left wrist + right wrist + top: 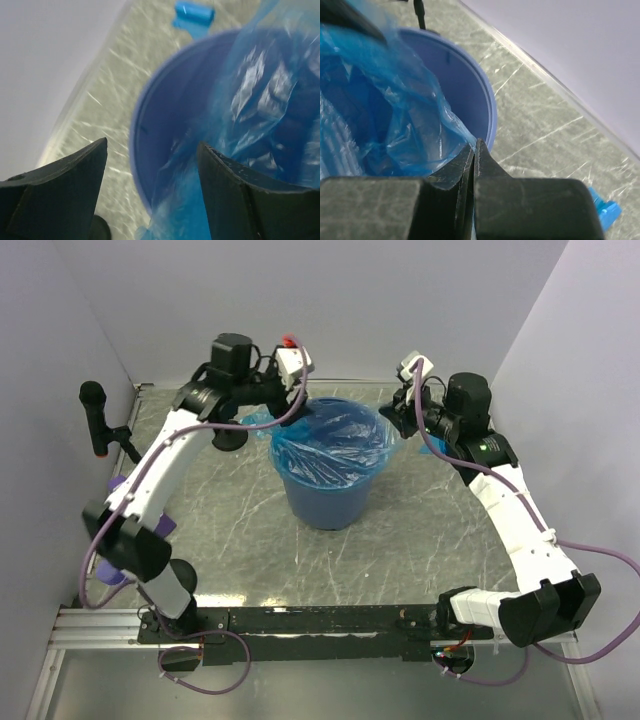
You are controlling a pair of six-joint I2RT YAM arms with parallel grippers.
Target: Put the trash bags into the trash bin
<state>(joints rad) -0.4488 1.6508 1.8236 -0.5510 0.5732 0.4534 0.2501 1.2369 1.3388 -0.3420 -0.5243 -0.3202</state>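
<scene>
the bin point(325, 502) stands upright near the middle of the speckled desk point(230, 540), between the two arms. a thin blue bag point(335, 440) sits inside it, its crumpled film filling the mouth and spilling over the rim on the left. at the bin's right rim the right hand point(474, 144) is pressed together, pinching a stretched corner of the bag. over the left, far part of the rim the left hand point(151, 145) hangs with its fingers spread wide, gripping nothing, the rim and loose film below the gap. a small blue packet point(606, 211) lies flat on the desk just past the bin's right side, toward the far wall.
</scene>
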